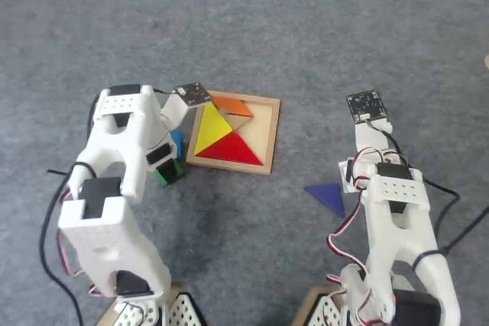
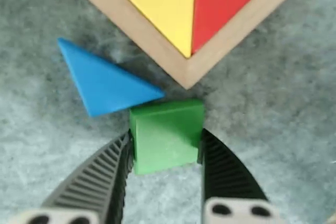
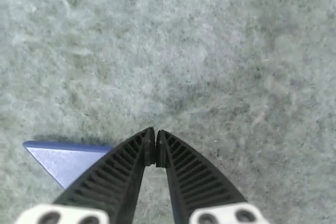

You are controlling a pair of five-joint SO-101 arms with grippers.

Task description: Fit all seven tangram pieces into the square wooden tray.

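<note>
The square wooden tray [image 1: 260,124] holds a yellow triangle [image 1: 211,130], a red triangle [image 1: 235,150] and an orange piece [image 1: 233,105]. In the left wrist view, my left gripper [image 2: 165,136] is closing on the green square [image 2: 167,132], which rests on the carpet just off the tray's corner [image 2: 185,69]. The blue triangle [image 2: 104,83] lies touching the green square and beside the tray's edge. My right gripper [image 3: 156,148] is shut with nothing in it, low over the carpet next to the purple triangle [image 3: 62,159], which lies right of the tray [image 1: 327,196].
Grey carpet covers the whole table. The right arm [image 1: 391,196] stands apart from the tray, with open carpet between them around the purple triangle. Cables trail beside both arm bases near the front edge.
</note>
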